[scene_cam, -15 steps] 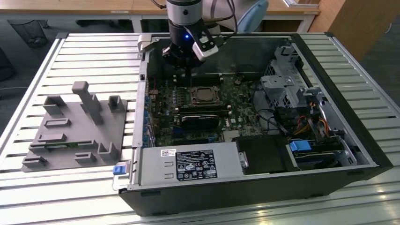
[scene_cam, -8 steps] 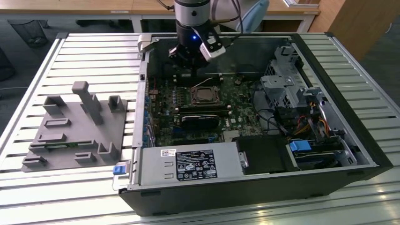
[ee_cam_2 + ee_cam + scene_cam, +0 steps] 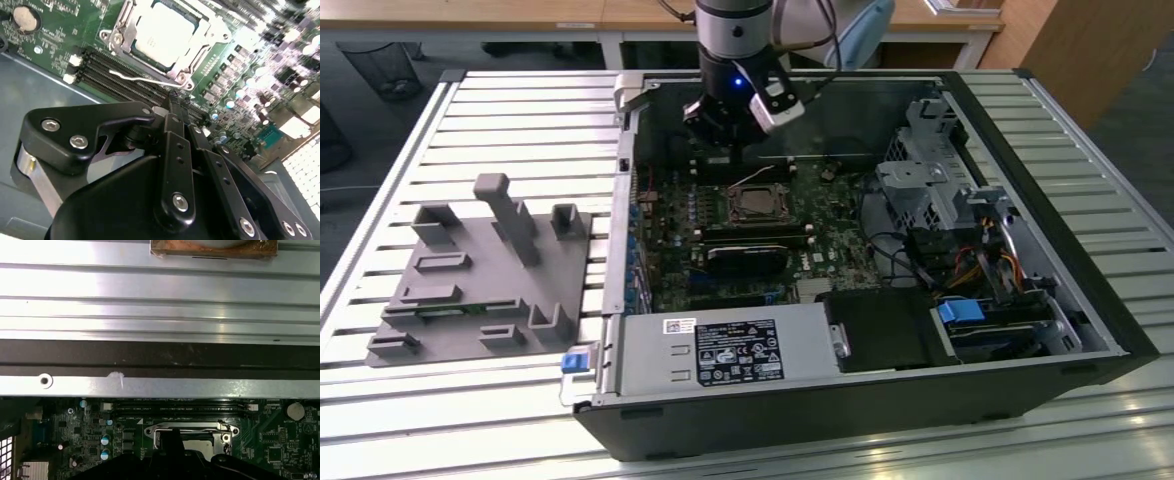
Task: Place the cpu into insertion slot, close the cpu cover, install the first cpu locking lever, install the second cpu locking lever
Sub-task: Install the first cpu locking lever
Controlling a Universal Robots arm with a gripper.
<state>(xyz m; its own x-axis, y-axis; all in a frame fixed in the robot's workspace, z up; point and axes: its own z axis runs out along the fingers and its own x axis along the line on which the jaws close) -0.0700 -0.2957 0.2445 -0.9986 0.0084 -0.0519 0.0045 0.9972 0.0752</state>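
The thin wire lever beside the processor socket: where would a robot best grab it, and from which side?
Probably the free end of the locking lever, which stands away from the cpu cover, over the memory slots. The wire's other end runs in close by the cover's corner, leaving little room. Coming from above on the memory-slot side looks best.

Lab (slatted bench (image 3: 494, 110), opened computer (image 3: 854, 425))

silvery-grey cpu (image 3: 162, 35), green motherboard (image 3: 60, 35)
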